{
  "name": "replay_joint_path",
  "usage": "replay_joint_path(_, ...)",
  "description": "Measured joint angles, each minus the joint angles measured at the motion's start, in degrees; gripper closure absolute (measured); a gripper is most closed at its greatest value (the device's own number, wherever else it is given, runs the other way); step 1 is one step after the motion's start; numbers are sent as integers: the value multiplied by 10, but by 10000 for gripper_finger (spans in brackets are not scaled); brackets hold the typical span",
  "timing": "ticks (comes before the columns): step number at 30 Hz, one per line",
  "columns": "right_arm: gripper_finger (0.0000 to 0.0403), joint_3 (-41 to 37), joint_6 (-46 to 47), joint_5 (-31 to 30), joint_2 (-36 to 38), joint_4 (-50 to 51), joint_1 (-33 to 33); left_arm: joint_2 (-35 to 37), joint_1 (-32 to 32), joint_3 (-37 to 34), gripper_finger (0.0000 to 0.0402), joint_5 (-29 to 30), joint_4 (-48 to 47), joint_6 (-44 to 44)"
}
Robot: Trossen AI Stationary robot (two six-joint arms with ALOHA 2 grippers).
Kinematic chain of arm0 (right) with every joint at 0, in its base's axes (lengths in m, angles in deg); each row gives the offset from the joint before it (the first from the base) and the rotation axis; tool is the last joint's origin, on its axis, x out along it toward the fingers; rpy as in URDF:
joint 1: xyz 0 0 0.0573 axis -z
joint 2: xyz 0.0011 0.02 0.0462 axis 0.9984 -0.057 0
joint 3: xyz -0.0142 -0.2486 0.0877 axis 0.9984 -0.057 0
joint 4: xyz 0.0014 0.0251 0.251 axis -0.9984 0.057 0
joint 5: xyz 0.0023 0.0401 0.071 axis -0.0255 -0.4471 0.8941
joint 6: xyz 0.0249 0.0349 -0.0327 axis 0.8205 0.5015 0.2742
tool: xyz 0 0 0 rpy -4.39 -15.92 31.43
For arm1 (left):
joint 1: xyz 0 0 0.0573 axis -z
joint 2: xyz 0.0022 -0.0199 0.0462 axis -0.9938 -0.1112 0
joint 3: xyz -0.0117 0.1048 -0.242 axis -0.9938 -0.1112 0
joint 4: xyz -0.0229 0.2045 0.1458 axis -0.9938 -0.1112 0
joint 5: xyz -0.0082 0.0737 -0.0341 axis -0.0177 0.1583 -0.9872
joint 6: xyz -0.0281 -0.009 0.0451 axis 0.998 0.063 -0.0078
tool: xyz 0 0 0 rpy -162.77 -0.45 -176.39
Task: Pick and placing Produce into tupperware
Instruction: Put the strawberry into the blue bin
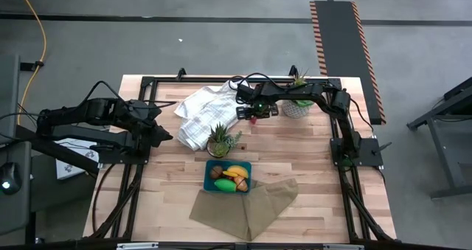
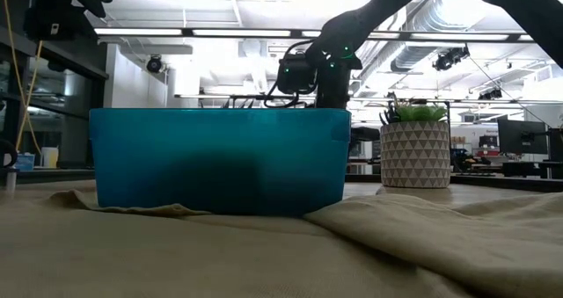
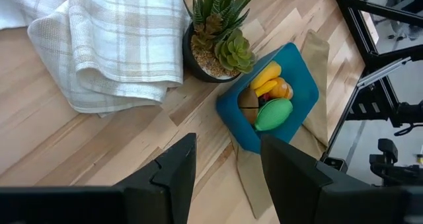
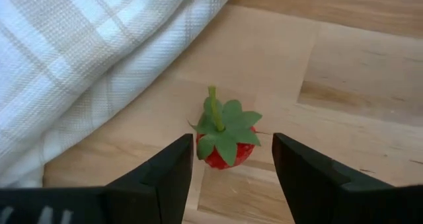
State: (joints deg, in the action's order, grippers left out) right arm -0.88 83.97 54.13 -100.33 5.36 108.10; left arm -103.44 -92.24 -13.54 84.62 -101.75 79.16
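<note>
A small red strawberry with a green leaf cap lies on the wood beside the white towel, toward the table's far side. My right gripper points down over it, open, one finger on either side and neither touching. The teal tupperware stands near the table's middle on the tan cloth's edge. It holds a yellow banana, a brown kiwi, a green pepper and an orange piece. My left gripper waits open at the table's left, above the wood.
A white checked towel lies crumpled at the far middle. One spiky potted plant stands just behind the tupperware, and another in a patterned white pot at the far right. A tan cloth covers the near middle.
</note>
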Motion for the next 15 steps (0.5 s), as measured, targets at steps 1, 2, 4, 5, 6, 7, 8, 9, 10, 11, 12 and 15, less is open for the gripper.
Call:
replay_joint_path(1, 206, 0, 0, -1, 0, 0, 0, 0, 0, 0, 245, 0, 0, 0)
replay_joint_path(2, 206, 0, -2, -1, 0, 0, 0, 0, 0, 0, 245, 0, 0, 0)
replay_joint_path(4, 206, 0, -8, -2, 0, 1, 0, 0, 0, 0, 245, 0, 0, 0)
replay_joint_path(5, 206, 0, -11, -1, 0, 2, 0, 0, 0, 0, 245, 0, 0, 0)
replay_joint_path(6, 206, 0, -13, -1, 0, 4, 0, 0, 0, 0, 245, 0, 0, 1)
replay_joint_path(7, 206, 0, -14, -1, 0, 5, 0, 0, 0, 0, 245, 0, 0, 1)
replay_joint_path(8, 206, 0, -15, -1, 0, 5, 0, 0, 0, 0, 245, 0, 0, 2)
replay_joint_path(9, 206, 0, -15, -1, 0, 3, 0, 0, 0, 0, 245, 0, 0, 2)
replay_joint_path(10, 206, 0, -15, -2, 0, 2, 0, 0, 0, 0, 245, 0, 0, 2)
replay_joint_path(11, 206, 0, -15, -2, 0, 3, 0, 0, 0, 0, 245, 0, 0, 2)
replay_joint_path(12, 206, 0, -15, -2, 0, 3, 0, 0, 0, 0, 245, 0, 0, 2)
replay_joint_path(15, 206, 0, -15, -1, -3, 3, 0, 0, 0, 0, 245, 0, 0, 2)
